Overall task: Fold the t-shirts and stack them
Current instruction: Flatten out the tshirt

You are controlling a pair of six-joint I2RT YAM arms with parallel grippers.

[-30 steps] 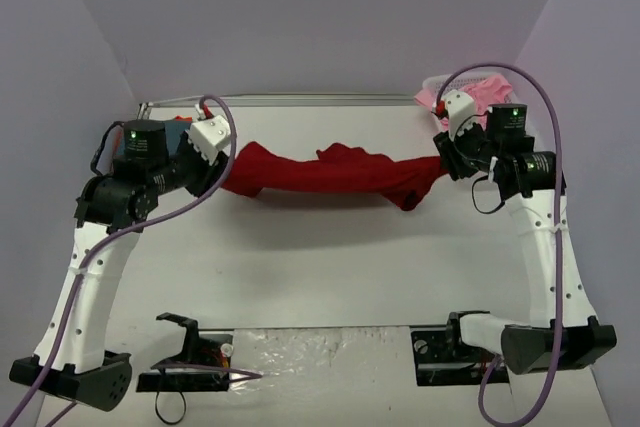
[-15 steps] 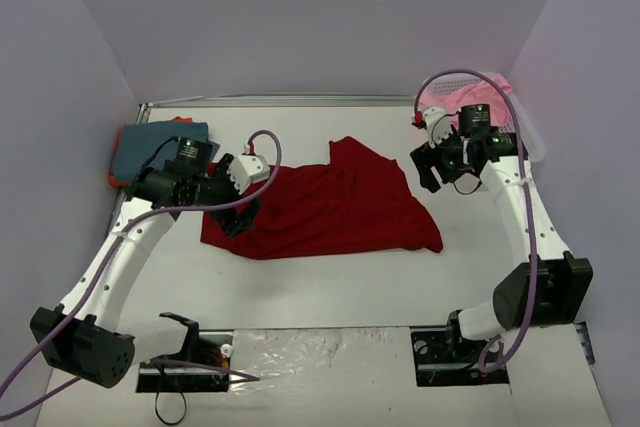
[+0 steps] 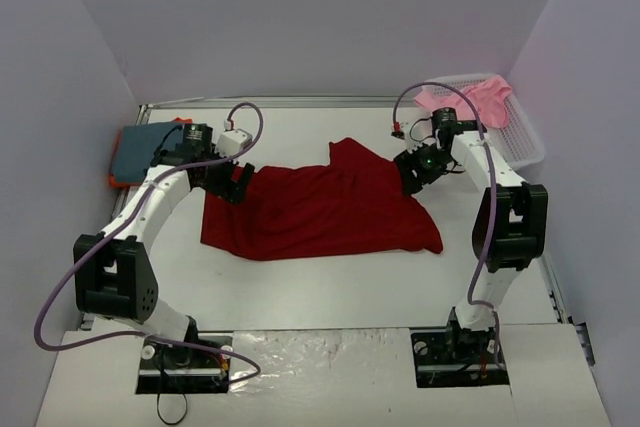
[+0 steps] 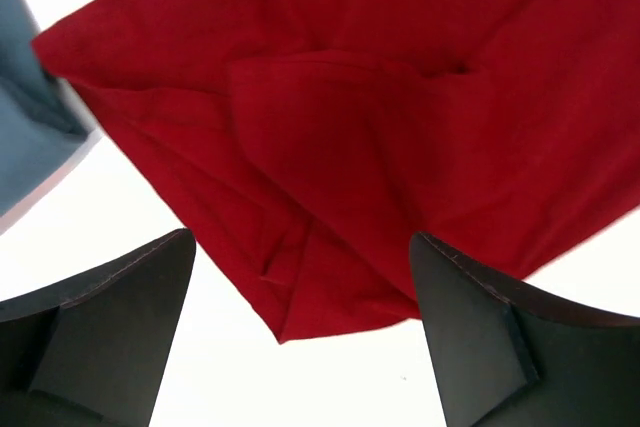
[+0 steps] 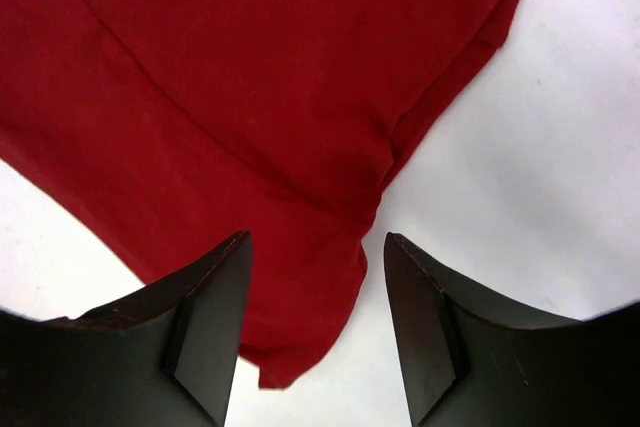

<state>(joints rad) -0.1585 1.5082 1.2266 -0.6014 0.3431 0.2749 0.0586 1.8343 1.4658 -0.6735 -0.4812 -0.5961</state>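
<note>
White table (image 3: 330,287) under spread dark red t-shirt (image 3: 320,212) — both arms' jaws spread, empty (above its left and right edges).

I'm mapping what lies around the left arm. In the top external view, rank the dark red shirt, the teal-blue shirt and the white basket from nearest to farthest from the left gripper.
1. Dark red shirt, right beside the left gripper.
2. Teal-blue shirt, at the table's far left.
3. White basket, at the far right corner.

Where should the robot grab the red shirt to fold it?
Probably the dark red t-shirt by its two near corners, coming from above. It lies spread flat on the table, and each corner's thin edge sits right beneath an arm's open jaws.
</note>
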